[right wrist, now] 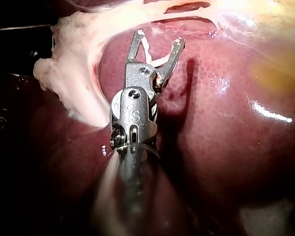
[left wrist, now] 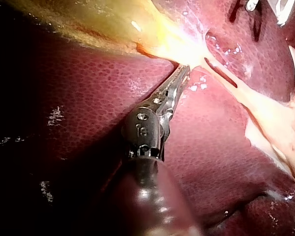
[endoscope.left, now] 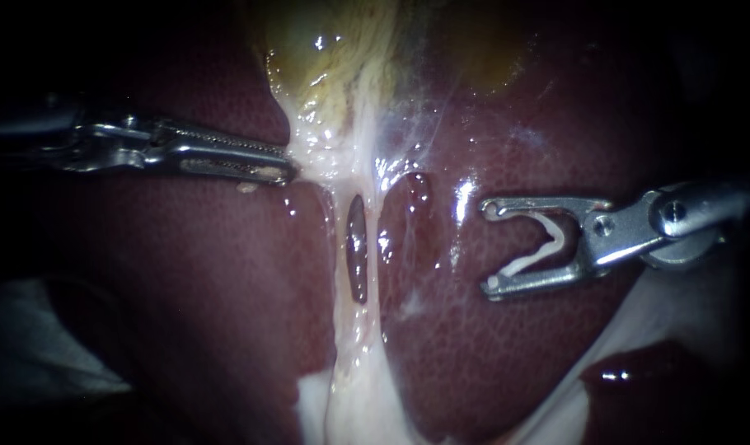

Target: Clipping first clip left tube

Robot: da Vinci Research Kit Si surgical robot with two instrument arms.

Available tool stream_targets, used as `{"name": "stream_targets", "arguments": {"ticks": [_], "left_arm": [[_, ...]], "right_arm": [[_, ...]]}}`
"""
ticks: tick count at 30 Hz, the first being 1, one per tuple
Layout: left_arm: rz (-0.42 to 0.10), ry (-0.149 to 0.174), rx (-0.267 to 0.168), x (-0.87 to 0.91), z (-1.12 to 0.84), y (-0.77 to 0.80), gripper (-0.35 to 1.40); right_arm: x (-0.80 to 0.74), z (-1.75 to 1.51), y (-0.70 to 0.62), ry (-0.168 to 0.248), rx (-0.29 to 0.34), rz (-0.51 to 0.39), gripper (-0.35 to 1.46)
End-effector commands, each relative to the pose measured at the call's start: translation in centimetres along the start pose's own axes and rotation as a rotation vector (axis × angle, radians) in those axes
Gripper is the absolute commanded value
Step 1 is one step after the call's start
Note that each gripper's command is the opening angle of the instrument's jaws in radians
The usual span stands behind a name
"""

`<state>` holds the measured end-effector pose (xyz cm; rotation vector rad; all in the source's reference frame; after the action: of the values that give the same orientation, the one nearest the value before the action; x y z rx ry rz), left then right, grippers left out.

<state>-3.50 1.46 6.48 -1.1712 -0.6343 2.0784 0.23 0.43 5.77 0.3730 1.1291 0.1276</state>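
Right instrument (endoscope.left: pixel 488 247) jaws hold clip (endoscope.left: pixel 527 262) wide, well right of left tube (endoscope.left: pixel 339 247); left instrument (endoscope.left: pixel 288 171) clamps pale tissue (endoscope.left: pixel 321 156) over liver (endoscope.left: pixel 185 272).

Ahead of the right instrument's pincer (endoscope.left: pixel 489 247), which holds a clip (endoscope.left: pixel 548 247), bare liver (endoscope.left: pixel 441 272) lies free up to the two tubes (endoscope.left: pixel 374 247). Beyond them, the left instrument (endoscope.left: pixel 288 170) clamps pale tissue (endoscope.left: pixel 317 156).

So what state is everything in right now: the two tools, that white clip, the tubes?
Left instrument: jaws shut on pale tissue.
Right instrument: jaws wide apart, holding the clip, short of the tubes.
Clip: open, on no tube yet.
Left tube: bare, unclipped.
Right tube: bare, unclipped.
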Motion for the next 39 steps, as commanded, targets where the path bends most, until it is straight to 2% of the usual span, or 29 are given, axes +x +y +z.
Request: {"name": "stream_targets", "arguments": {"ticks": [1, 5, 8, 12, 17, 24, 29, 39], "left_arm": [[-0.001, 0.000, -0.001, 0.01, -0.01, 0.01, -0.35], [-0.005, 0.000, 0.000, 0.09, -0.17, 0.11, -0.35], [-0.006, -0.003, 0.008, 0.20, -0.37, 0.19, -0.35], [0.006, 0.021, 0.020, 0.37, -0.68, 0.28, -0.35], [0.019, 0.038, 0.032, 0.51, -0.93, 0.35, -0.35], [0.022, 0.041, 0.037, 0.54, -0.97, 0.42, -0.35], [0.021, 0.042, 0.040, 0.54, -0.94, 0.45, -0.35], [0.021, 0.042, 0.042, 0.54, -0.91, 0.46, -0.35]], "right_arm": [[0.00, 0.00, 0.00, 0.000, 0.000, 0.000, 0.50], [0.00, 0.00, 0.00, 0.001, 0.003, 0.000, 0.50], [0.00, 0.00, 0.00, 0.001, 0.003, 0.000, 0.50], [0.01, 0.02, 0.00, 0.003, 0.008, 0.001, 0.50], [0.04, 0.06, -0.01, 0.005, 0.014, 0.001, 0.50], [0.14, 0.28, -0.08, 0.015, 0.038, 0.000, 0.50], [0.22, 0.66, -0.17, 0.020, 0.058, 0.010, 0.50], [0.19, 1.38, -0.28, 0.043, 0.087, 0.077, 0.50]]}}
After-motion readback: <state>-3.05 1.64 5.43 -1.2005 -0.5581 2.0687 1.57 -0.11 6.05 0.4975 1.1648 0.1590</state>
